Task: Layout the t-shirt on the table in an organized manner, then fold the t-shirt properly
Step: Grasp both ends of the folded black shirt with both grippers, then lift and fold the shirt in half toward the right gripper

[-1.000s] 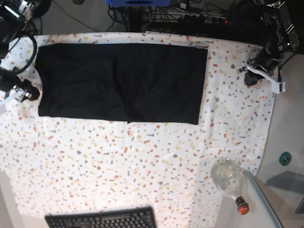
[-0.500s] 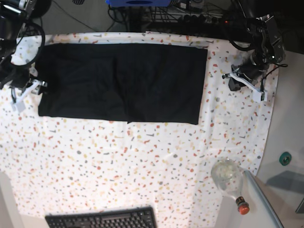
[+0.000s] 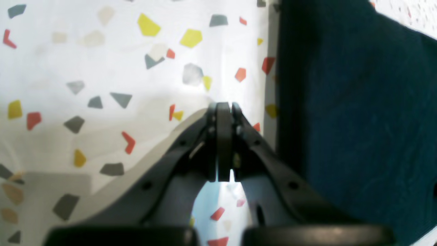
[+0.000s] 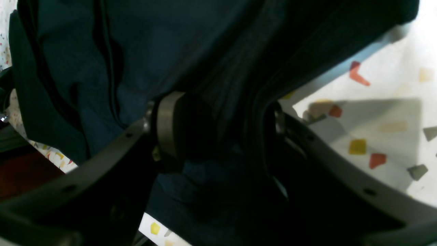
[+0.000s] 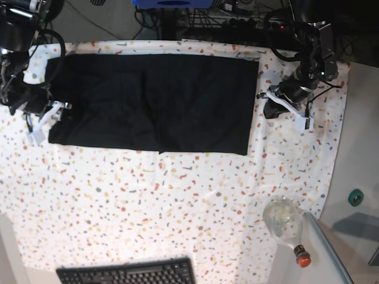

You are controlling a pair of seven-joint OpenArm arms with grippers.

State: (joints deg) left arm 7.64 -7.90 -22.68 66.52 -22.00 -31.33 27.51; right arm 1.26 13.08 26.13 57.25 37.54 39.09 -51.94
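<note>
I see the t-shirt (image 5: 151, 102) lying flat as a long dark rectangle along the far part of the bench (image 5: 177, 207), its long axis running left to right in the base view. It already looks laid out and partly folded, so I judge the coming move to be a fold across that long axis.

The right end effector (image 4: 218, 133) sits at the shirt's end on the base view's left, and it does not have the cloth yet: its fingers stand apart with a bunch of black fabric between them, about to close on that edge. The left end effector (image 3: 223, 143) is at the opposite end, on bare bench just beside the shirt's short edge, its fingers pressed together and holding nothing. From it the shirt lies toward the middle of the bench.

Near the bench's front corner a clear bottle (image 5: 285, 223) lies on its side; I cannot tell what is in it. A keyboard (image 5: 127, 273) sits at the front edge.
</note>
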